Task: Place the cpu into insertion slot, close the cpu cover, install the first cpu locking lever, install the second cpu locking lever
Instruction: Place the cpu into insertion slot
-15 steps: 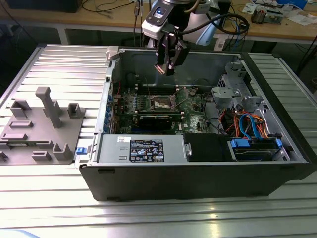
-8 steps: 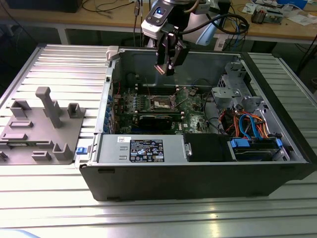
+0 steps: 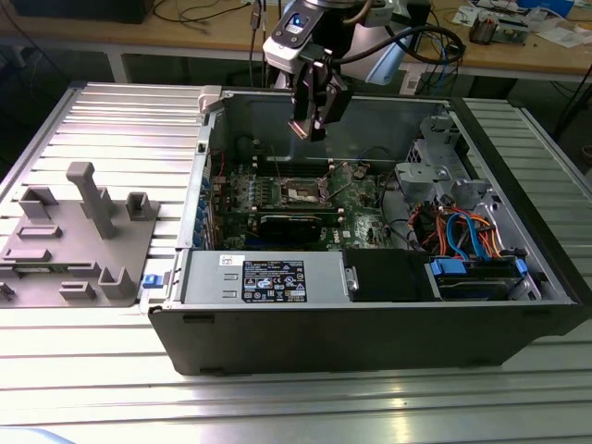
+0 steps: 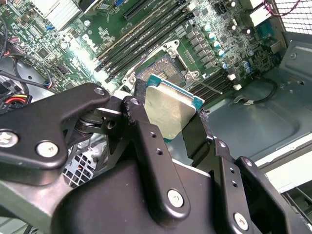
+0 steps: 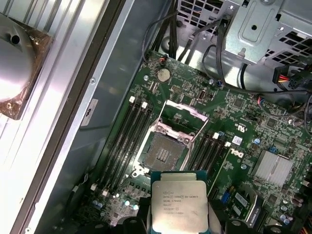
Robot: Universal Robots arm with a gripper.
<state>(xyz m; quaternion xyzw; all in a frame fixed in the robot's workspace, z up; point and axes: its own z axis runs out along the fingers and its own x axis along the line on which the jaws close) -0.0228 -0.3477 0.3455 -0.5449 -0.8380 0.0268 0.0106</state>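
gripper (image 3: 310, 128) hangs over the open computer case (image 3: 370, 326), its black fingers (image 4: 142, 119) pinching the cpu (image 4: 169, 113) by two opposite edges, silver top showing. the chip is held in the air above the green motherboard (image 5: 243, 122), clear of the board. in the first wrist view the cpu (image 5: 178, 207) sits just short of the insertion slot (image 5: 163, 153), whose contact field lies bare. the cpu cover (image 5: 184, 116) is swung up off the socket, on the side away from the chip. long black memory slots (image 5: 127, 141) run along both sides of the socket. the case lies on a ribbed metal table (image 3: 92, 120), with a grey fixture (image 3: 79, 231) on the exterior view's left.
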